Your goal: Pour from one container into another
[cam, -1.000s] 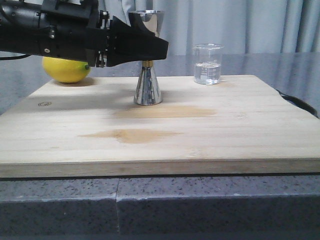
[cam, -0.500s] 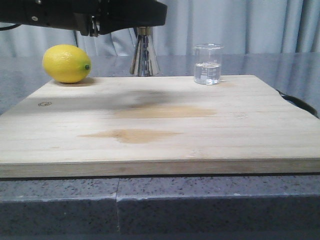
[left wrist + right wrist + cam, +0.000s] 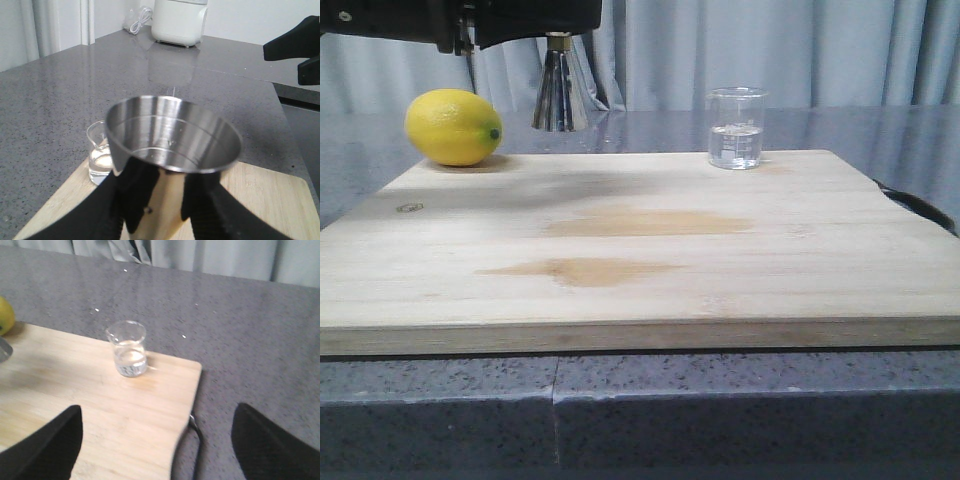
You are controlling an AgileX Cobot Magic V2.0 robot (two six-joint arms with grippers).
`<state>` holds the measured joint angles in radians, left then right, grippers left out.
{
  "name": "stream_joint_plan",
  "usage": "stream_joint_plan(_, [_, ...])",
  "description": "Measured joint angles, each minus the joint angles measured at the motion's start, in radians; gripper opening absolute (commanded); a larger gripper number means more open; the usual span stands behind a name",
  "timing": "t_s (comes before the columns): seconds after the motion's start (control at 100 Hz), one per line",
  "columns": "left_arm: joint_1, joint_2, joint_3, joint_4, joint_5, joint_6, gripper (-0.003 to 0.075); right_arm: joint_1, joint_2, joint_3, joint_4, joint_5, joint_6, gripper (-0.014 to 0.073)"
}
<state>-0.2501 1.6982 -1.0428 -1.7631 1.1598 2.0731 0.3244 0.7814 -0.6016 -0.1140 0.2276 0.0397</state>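
Observation:
The steel jigger (image 3: 558,92) hangs well above the wooden board (image 3: 640,260), near its far left, with my left gripper (image 3: 556,22) shut on its upper part. In the left wrist view the jigger's open cup (image 3: 172,132) fills the middle, and the black fingers (image 3: 137,197) clamp it below the rim. The glass beaker (image 3: 735,128) stands upright on the board's far right with clear liquid in its lower part; it also shows in both wrist views (image 3: 99,159) (image 3: 129,355). My right gripper (image 3: 157,450) is open and holds nothing, above the board's right edge, short of the beaker.
A yellow lemon (image 3: 453,127) lies at the board's far left corner, just left of the lifted jigger. A dark loop handle (image 3: 195,430) sticks out of the board's right edge. A white appliance (image 3: 180,21) stands far off on the grey stone counter (image 3: 640,410).
My left gripper has lifted the jigger off the board and carried it up and to the left. The beaker and the lemon have not moved.

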Motion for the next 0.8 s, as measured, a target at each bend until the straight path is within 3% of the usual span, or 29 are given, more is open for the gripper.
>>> stream_joint_plan(0.32, [0.000,0.000,0.000,0.002,0.000,-0.002,0.0250,0.039,0.293,0.000,-0.004,-0.388,0.000,0.0531])
stream_joint_plan(0.8, [0.000,0.000,0.000,0.002,0.000,-0.002,0.0250,0.057,0.641,-0.002,-0.012,-0.767,0.000,0.0531])
